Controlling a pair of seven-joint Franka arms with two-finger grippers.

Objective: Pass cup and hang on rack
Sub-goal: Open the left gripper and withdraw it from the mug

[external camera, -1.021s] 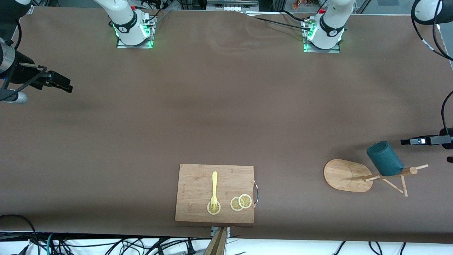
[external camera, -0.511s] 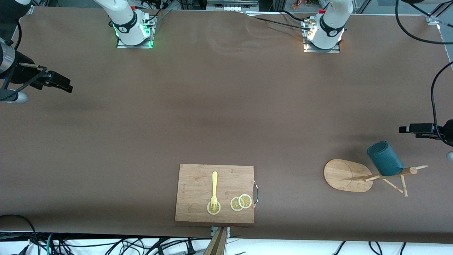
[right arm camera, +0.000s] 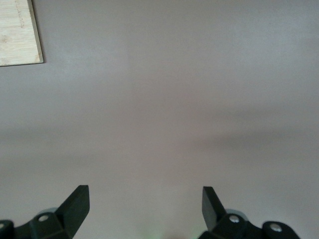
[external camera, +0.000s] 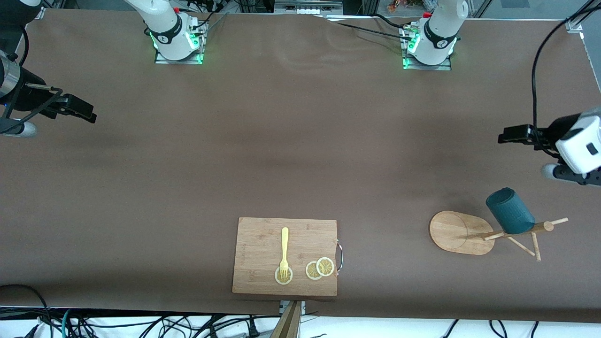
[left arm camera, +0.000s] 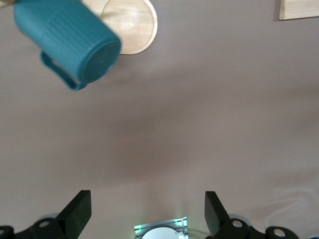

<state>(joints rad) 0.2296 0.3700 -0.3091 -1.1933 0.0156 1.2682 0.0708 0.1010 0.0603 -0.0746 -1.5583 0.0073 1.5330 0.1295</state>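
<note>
cup hangs tilted on rack peg, left arm's end | left gripper nearer, above bare table, fingers wide, empty | right gripper waits, wide, empty

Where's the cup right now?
The teal cup hangs on a peg of the wooden rack at the left arm's end of the table, well toward that end from the cutting board; neither gripper holds it.
</note>
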